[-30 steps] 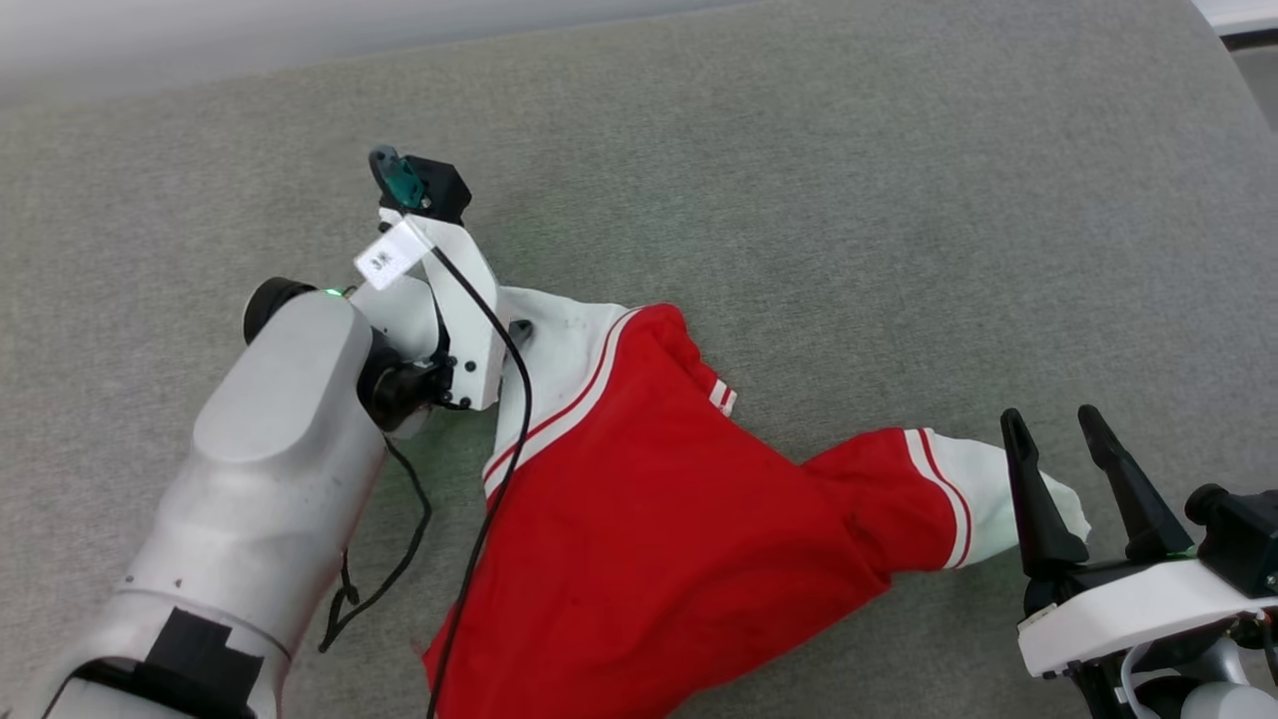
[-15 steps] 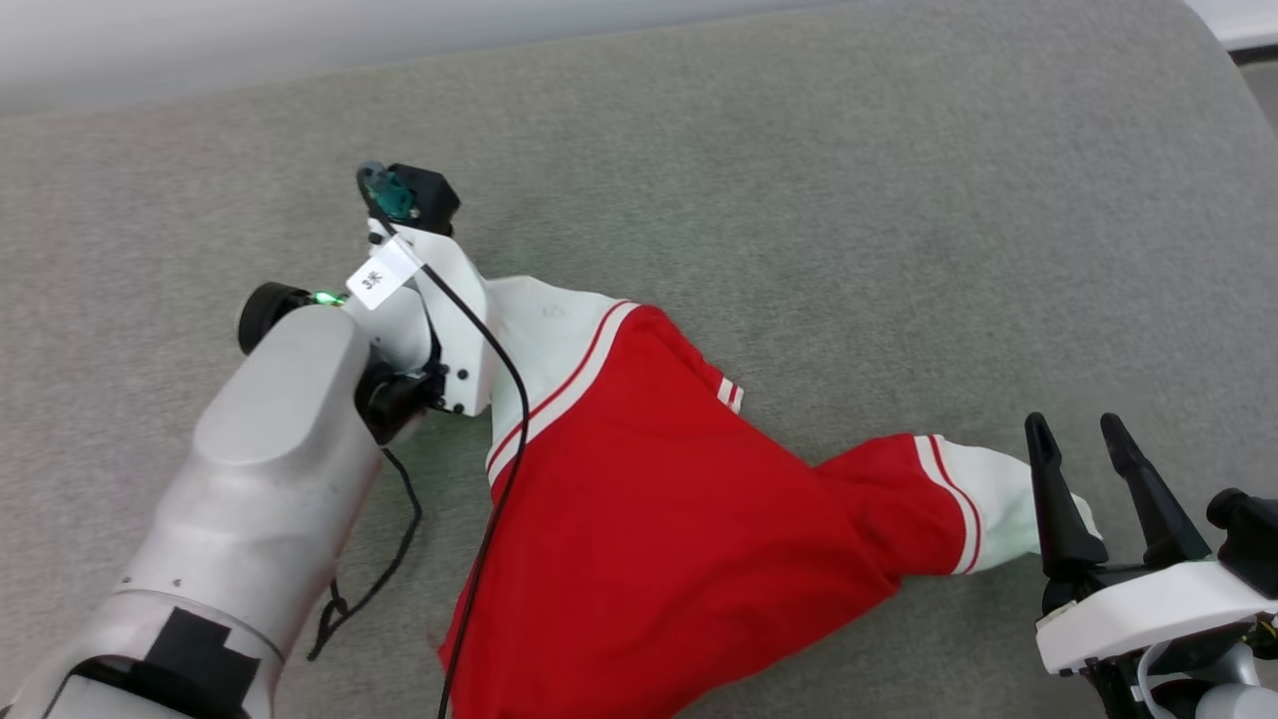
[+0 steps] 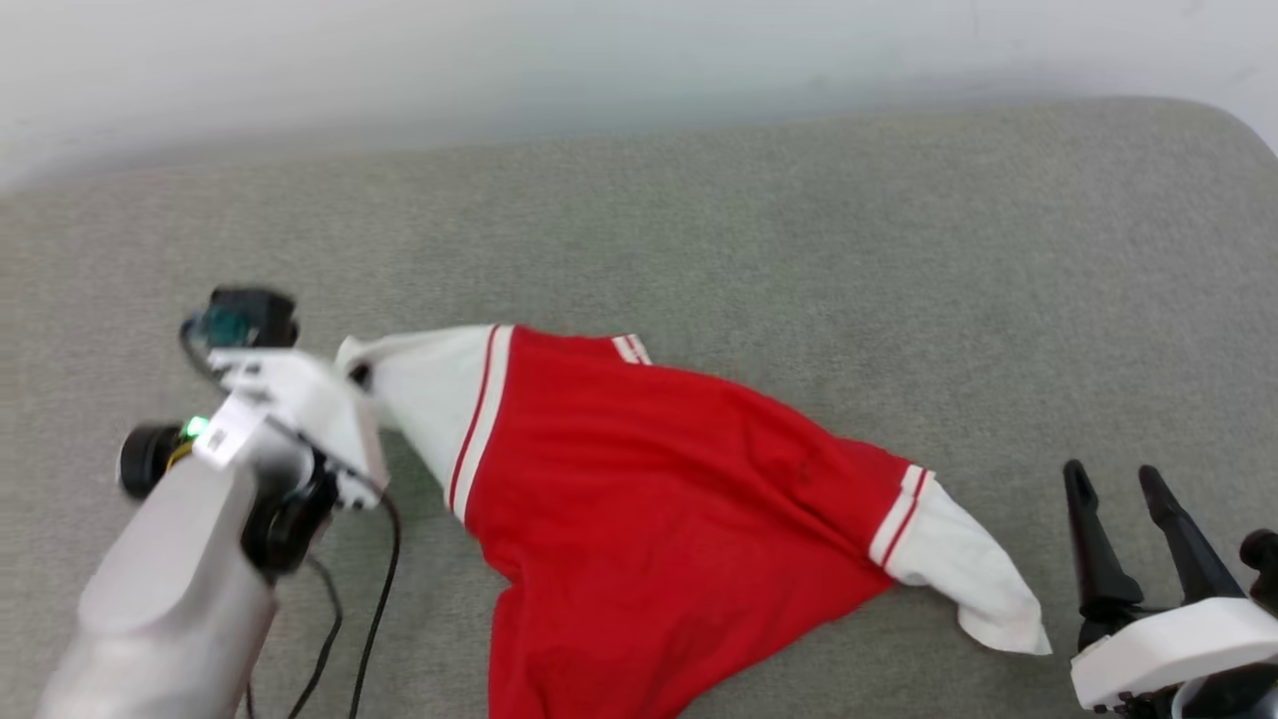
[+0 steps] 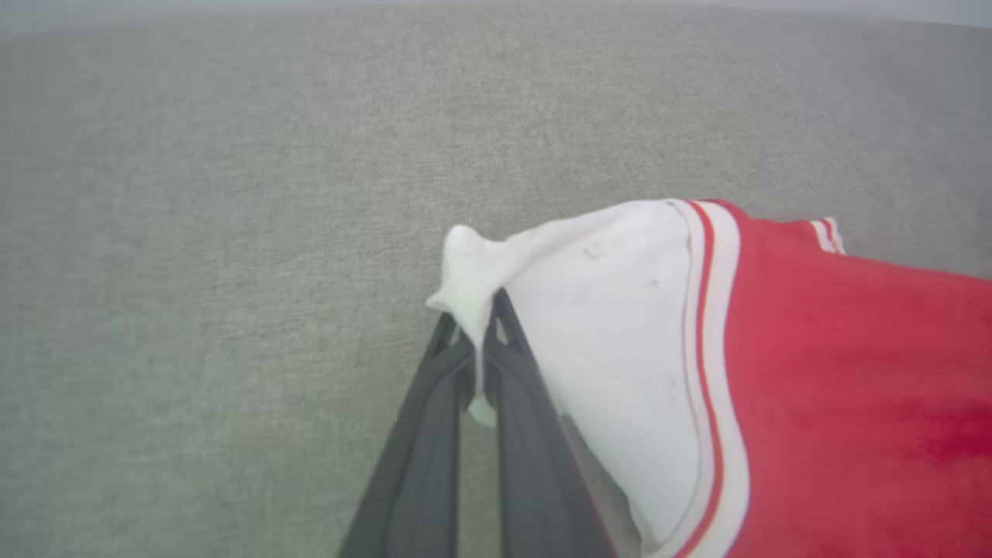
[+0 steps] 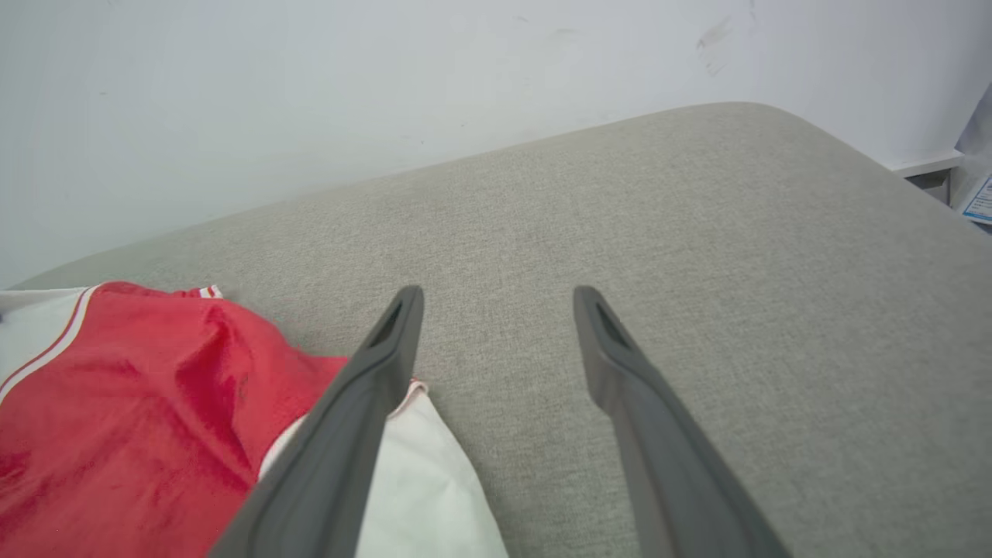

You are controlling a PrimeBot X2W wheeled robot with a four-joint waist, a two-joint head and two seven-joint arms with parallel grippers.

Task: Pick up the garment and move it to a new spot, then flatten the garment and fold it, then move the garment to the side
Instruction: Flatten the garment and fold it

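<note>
Firmly, the left gripper (image 4: 473, 329) pinches a white sleeve of the shirt (image 3: 659, 499) – the shirt sprawls across the grey cushion (image 3: 799, 220). The right gripper (image 3: 1113, 475) hangs spread and empty – toward the cushion's right side.

Grey forearm (image 3: 170, 599), black cables (image 3: 376, 589), white wrist (image 3: 300, 399), dark fingers (image 3: 1093, 544)

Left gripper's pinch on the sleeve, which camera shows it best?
Left wrist view: the left gripper is shut on the garment's white sleeve tip. Head view: the gripper's body mostly hides it. Right wrist view: the other sleeve.
</note>
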